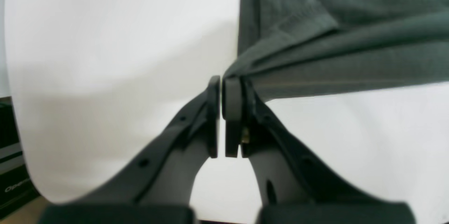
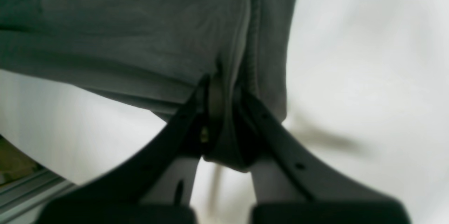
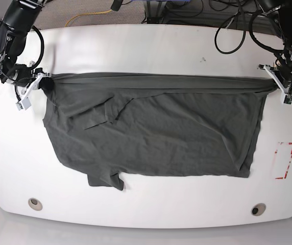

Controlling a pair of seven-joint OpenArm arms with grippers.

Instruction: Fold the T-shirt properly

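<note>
Grey T-shirt point(image 3: 156, 132) edge pinched by my left gripper point(image 1: 222, 87) and right gripper point(image 2: 224, 87); keep tension even, lower flat.

One T-shirt point(image 3: 156, 132); one white table point(image 3: 151, 46); two grippers, left point(image 3: 274, 77) and right point(image 3: 43, 81); two table holes; one red marking.

Left gripper point(image 3: 274, 77) at right edge of base view, jaws closed on the T-shirt point(image 3: 156, 127) edge. Right gripper point(image 3: 45, 81) at upper left, likewise clamped on cloth (folds bunched between the pads). Both arms reach in from the top corners.
</note>
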